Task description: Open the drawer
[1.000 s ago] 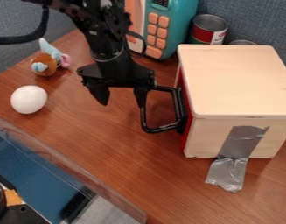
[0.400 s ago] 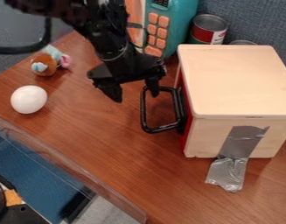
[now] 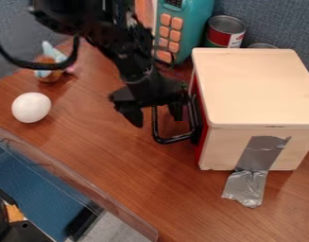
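**Where the black handle [image 3: 175,138] projects, the spread claw [image 3: 158,122] straddles its outer bar**

The handle is a smooth, rounded bar bent into a squared loop. It is located right of the frame's center and projects leftward from the red drawer front [image 3: 199,146]. The drawer front is a narrow, upright face on the left side of the box [image 3: 257,87], close against the box body.

The box is made of pale, smooth wood, with a flat lid and rounded lid corners. A strip of silver tape [image 3: 248,184], creased and wrinkled at its lower end, runs from the box's near side onto the table [image 3: 118,165]. The table surface is reddish-brown with visible wood grain.

The claw is black and angular, with tapered fingers, and hangs from the arm [image 3: 134,64], which enters at the upper left. The fingers are set well apart, tips downward. One finger is left of the loop; the other is over the loop's opening, near the drawer front. The outer bar shows in the gap between them. Nothing is pinched. Contact between finger and handle cannot be confirmed.

A smooth white ovoid [image 3: 31,107] rests at the left. A teal toy with raised, rounded orange buttons [image 3: 191,30] and a ribbed metal can [image 3: 226,30] stand behind, at the top.
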Robot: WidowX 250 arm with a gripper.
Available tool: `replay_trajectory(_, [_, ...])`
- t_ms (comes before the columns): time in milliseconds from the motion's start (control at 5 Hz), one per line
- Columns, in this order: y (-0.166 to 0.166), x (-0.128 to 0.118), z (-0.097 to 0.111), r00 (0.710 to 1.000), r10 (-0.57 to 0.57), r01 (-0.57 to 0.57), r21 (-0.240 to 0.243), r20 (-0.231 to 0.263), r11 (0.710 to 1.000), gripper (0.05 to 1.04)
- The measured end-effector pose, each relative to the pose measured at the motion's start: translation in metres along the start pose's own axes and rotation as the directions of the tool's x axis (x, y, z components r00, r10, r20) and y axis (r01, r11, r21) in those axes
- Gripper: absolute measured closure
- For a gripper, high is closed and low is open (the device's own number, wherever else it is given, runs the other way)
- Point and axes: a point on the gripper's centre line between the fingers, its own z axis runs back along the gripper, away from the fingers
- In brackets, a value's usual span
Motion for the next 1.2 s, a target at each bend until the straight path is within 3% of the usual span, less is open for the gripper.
replay_trajectory(400, [0.006, -0.003, -0.013, 0.999, 0.021, -0.021, 0.007, -0.042, 1.0, 0.118])
replay_trajectory(800, [0.011, -0.003, -0.018, 0.998, 0.026, -0.025, 0.03, -0.062, 0.999, 0.711])
replay_trajectory(1000, [0.012, -0.003, -0.018, 0.997, 0.032, -0.029, 0.044, -0.068, 0.999, 0.909])
replay_trajectory(1200, [0.015, -0.004, -0.011, 0.997, 0.019, -0.015, 0.056, -0.07, 0.998, 0.945])
